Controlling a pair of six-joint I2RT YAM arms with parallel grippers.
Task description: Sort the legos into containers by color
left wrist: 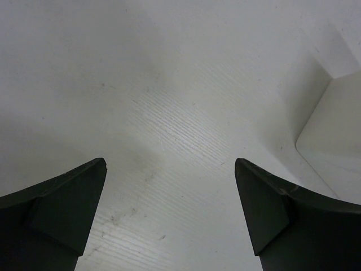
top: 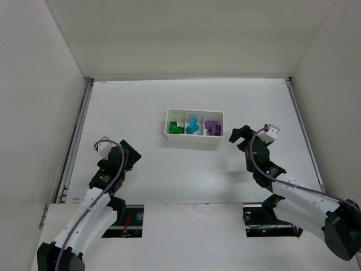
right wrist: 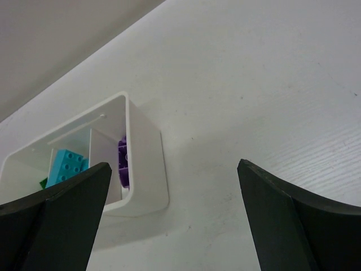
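A white three-compartment tray (top: 194,138) sits mid-table. Green legos (top: 176,129) lie in its left compartment, teal legos (top: 193,126) in the middle one, purple legos (top: 212,127) in the right one. My right gripper (top: 240,134) is open and empty just right of the tray; its wrist view shows the tray's right end (right wrist: 144,164) with purple (right wrist: 122,165) and teal (right wrist: 65,166) bricks inside. My left gripper (top: 128,155) is open and empty, well left of the tray, over bare table (left wrist: 169,141).
White walls enclose the table on the left, back and right. A metal rail (top: 76,138) runs along the left edge and another (top: 302,130) along the right. The tray's end (left wrist: 333,113) shows at the right of the left wrist view.
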